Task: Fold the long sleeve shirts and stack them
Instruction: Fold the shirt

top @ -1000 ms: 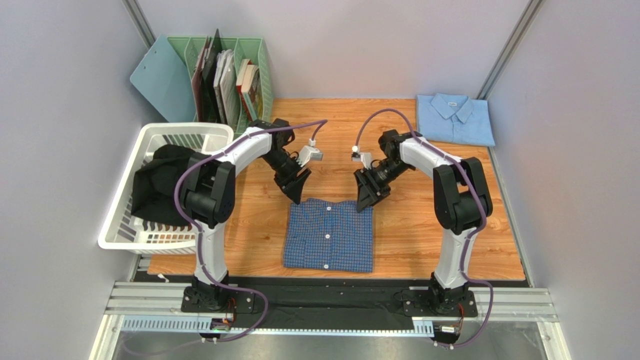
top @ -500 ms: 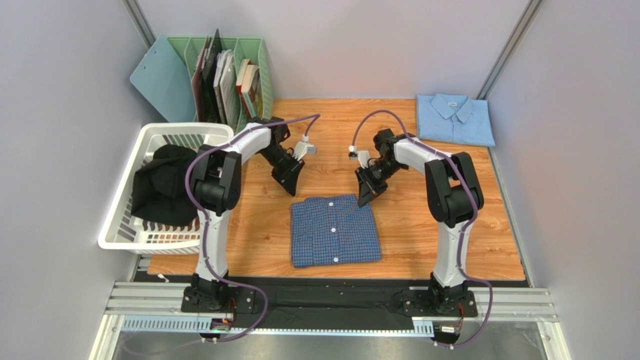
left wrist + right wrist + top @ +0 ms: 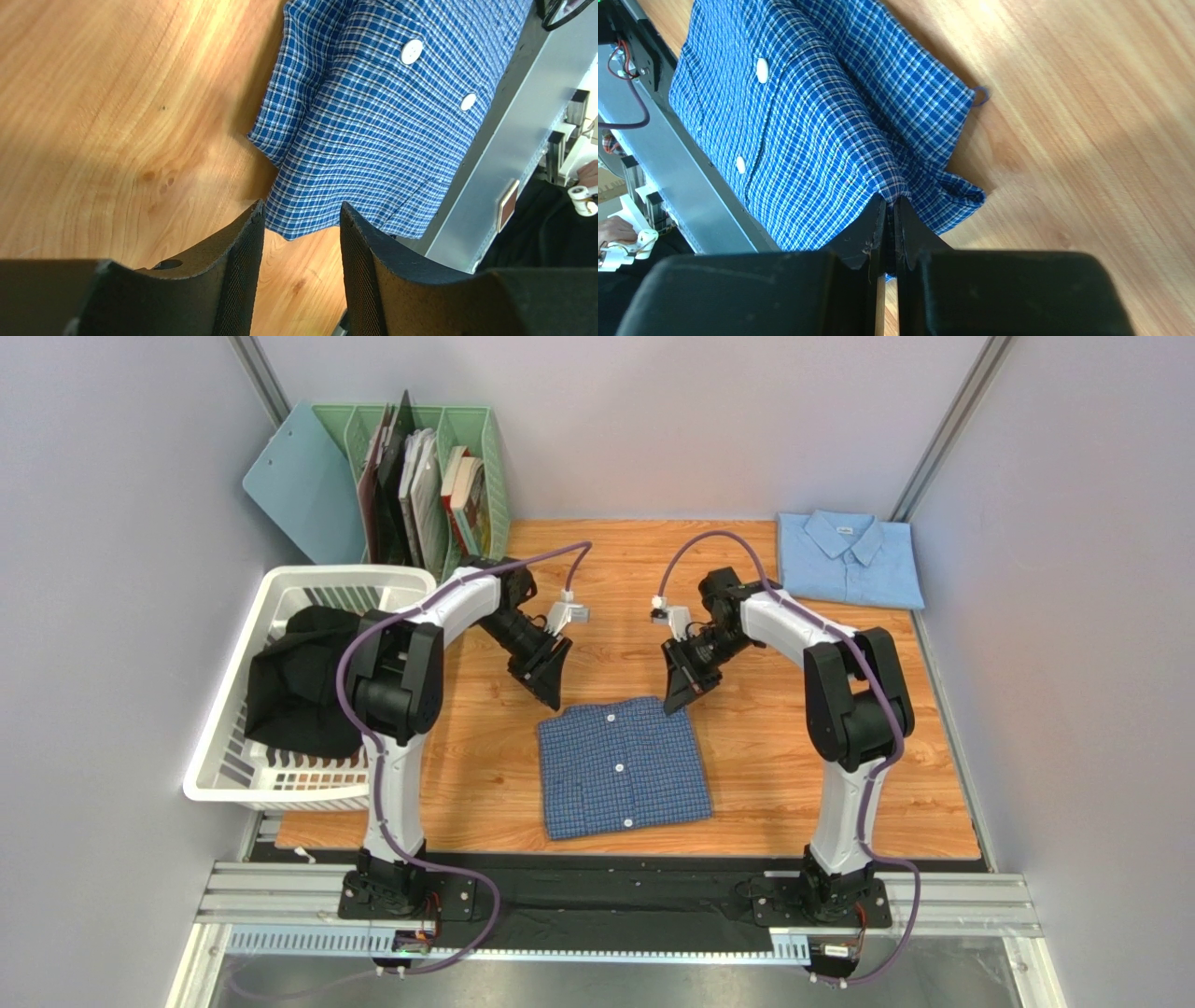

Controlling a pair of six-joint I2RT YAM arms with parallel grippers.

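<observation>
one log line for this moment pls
checked shirt: folded, centre | left tool: open, empty, by far-left corner | right tool: shut on far-right corner | pale blue shirt: folded, far right

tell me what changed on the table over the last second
The checked shirt slid a little to the right and twisted out of square. The right hand closed on its far right corner; the left hand stands open by the far left corner, holding nothing. The pale blue shirt and the white basket stayed put.
</observation>
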